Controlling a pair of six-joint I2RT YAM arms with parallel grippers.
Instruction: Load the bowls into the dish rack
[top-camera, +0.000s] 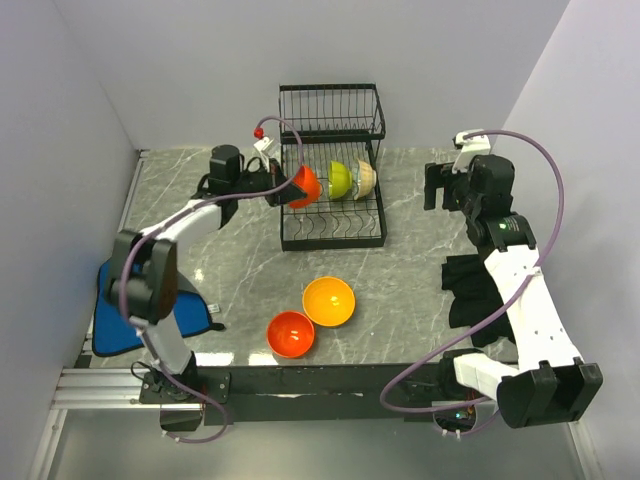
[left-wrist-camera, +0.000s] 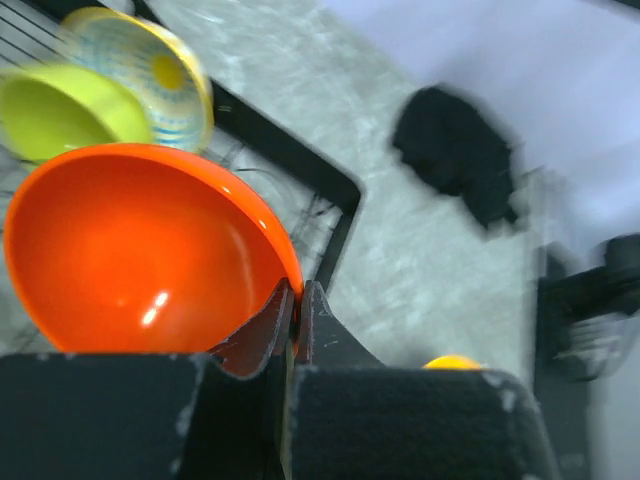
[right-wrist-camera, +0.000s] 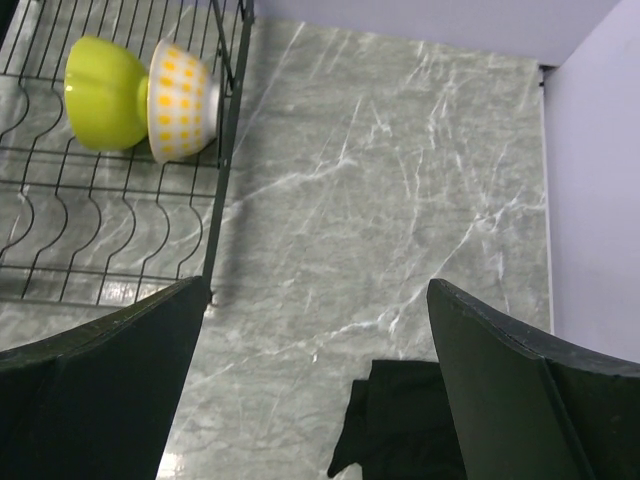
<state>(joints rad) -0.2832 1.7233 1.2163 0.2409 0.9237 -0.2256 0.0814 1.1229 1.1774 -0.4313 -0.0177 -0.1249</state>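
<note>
Left claw (left-wrist-camera: 296, 300) is clamping shut on the rim of a red bowl (left-wrist-camera: 140, 250). It's only a thin pinch on the edge, and it's holding the bowl tipped on its side at the left end of the rack (top-camera: 330, 243), at the lower tier. The lime bowl (left-wrist-camera: 60, 110) and cream bowl (left-wrist-camera: 150, 70) are already sitting on edge in the slots just past it, right against each other.

What's worrying me: that pinch is looking shallow and the bowl is glossy, so it could end up swivelling or slipping out if it bumps a wire. If it's coming in too far right, it'd be knocking the lime bowl and maybe tipping both. If it's missing a slot, it'd be rolling off the rack's left side.

Right claw (right-wrist-camera: 315, 290) is hanging wide open and empty over the table, right of the rack, near a black cloth (right-wrist-camera: 390, 420). An orange bowl (top-camera: 329, 301) and a second red bowl (top-camera: 291, 334) are waiting side by side on the table out front.

Hard to make out: the left wrist view is blurring badly, so I can't tell whether the red bowl is touching the wires. From above, the bowl itself is hiding the slot under it.
</note>
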